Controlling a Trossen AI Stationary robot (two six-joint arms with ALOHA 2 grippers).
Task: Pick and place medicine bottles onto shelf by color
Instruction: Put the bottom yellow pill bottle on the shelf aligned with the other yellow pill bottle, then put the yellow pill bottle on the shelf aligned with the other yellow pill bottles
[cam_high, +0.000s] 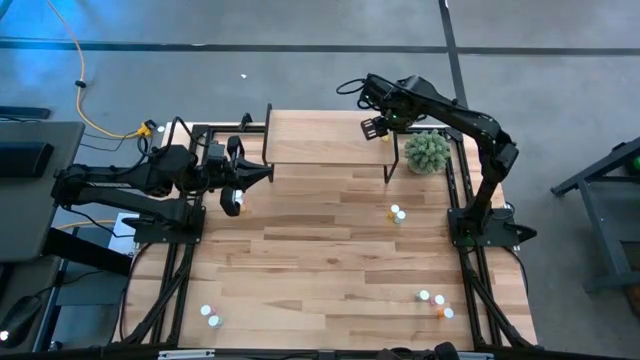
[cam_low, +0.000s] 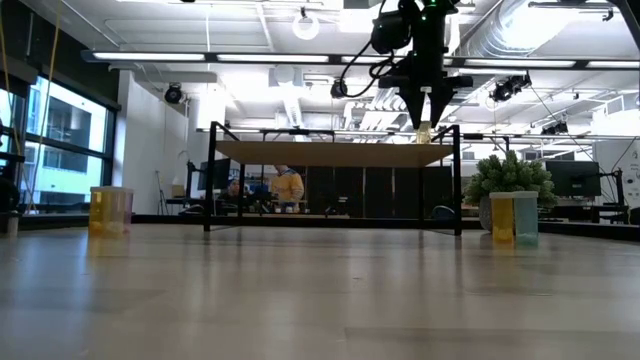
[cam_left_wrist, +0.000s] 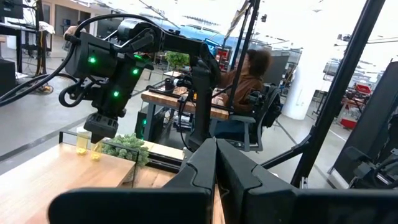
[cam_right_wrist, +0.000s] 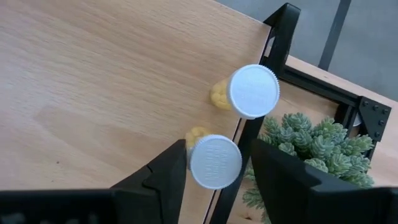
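Overhead, the right gripper hangs over the right end of the shelf, close to the green plant, while the left gripper waits at the left edge of the bench, just off the shelf's left end. Loose medicine bottles lie on the bench: a pair near the middle right, a cluster at the near right and two at the near left. Level with the bench, the right gripper points straight down over the shelf top with a yellowish bottle standing right under its tips; a yellow bottle stands far left and another pair stands beside the plant. From the left wrist, that arm's own jaws are clenched together with nothing between them, and the right arm's gripper hovers above two small yellowish bottles on the shelf; a person sits in the room behind. From the right wrist, two white-capped yellow bottles stand upright at the shelf's edge, one farther off and one between the released jaws, with gaps showing on both sides of its cap.
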